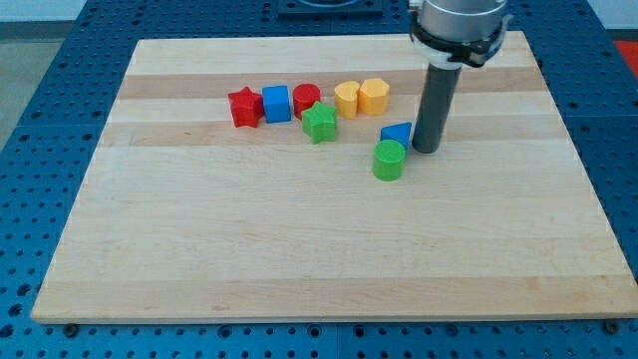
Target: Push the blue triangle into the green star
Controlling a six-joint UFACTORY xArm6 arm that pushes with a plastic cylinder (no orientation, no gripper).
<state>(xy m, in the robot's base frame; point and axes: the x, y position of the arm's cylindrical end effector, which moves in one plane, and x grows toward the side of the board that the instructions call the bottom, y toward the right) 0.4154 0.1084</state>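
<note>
My arm carries no pincer, so there is nothing to call apart or together; it ends in a dark rod, and my tip [427,150] rests on the wooden worktop [299,249] in the view's upper right part. The blue triangle [397,133] sits just to the view's left of my tip, so close that I cannot tell whether they touch. The green cylinder [389,160] lies just below and left of my tip, pressed up against the triangle's lower edge. The green star [320,124] is farther to the view's left of my tip, apart from the triangle, with bare wood between them. Up and to the left of my tip stand the two yellow blocks, a yellow heart [346,98] and a yellow hexagon [374,96], side by side and touching. Beyond the star, farther left again, runs a short row: a red cylinder [306,100] just above the star, then a blue cube [276,104], then a red star [244,108] at the far left end, each close against its neighbour. The lower half of the worktop, below my tip, holds no blocks.
</note>
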